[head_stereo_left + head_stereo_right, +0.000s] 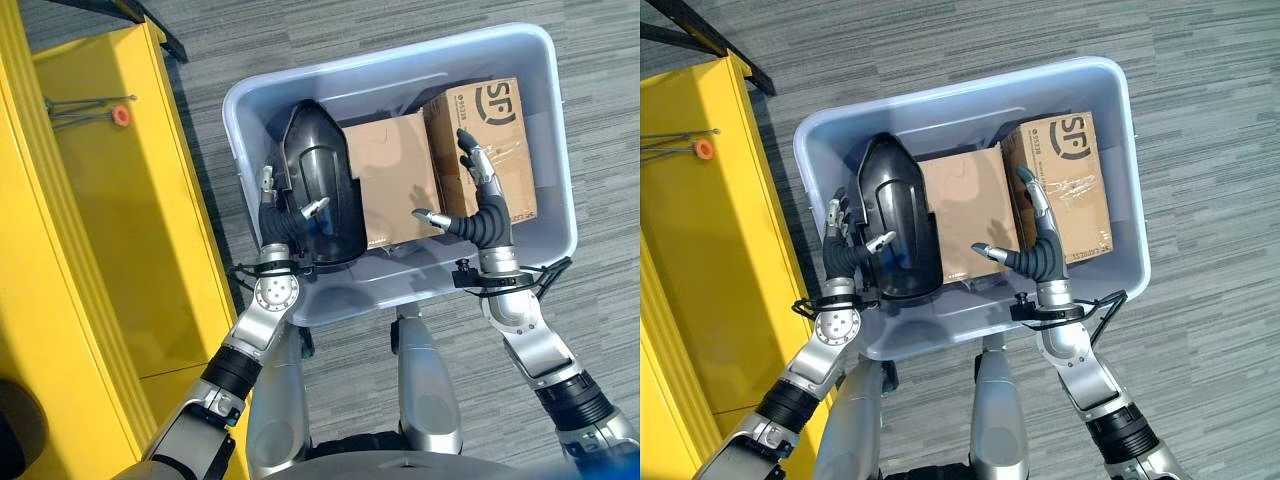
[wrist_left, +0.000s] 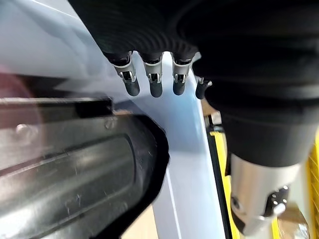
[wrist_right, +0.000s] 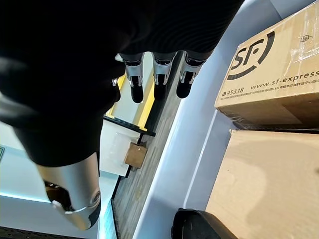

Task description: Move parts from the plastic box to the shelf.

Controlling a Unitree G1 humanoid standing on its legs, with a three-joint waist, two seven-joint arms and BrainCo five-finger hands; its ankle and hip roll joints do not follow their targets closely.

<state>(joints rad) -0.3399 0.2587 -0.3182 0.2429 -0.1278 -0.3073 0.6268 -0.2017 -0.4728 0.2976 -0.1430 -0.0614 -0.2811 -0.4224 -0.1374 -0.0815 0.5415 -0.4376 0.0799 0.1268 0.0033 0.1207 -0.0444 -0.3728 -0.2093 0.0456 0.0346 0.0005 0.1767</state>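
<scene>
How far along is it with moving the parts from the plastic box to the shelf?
Nothing looks moved yet. The black part and two cardboard boxes lie in the plastic box. Both hands are open: left hand beside the black part, right hand above the cardboard. Everything remains.

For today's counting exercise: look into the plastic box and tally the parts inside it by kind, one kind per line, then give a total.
Black moulded part: 1
Cardboard boxes: 2, a plain one in the middle and a printed, taped one beside it
Total: 3 things in the plastic box
</scene>
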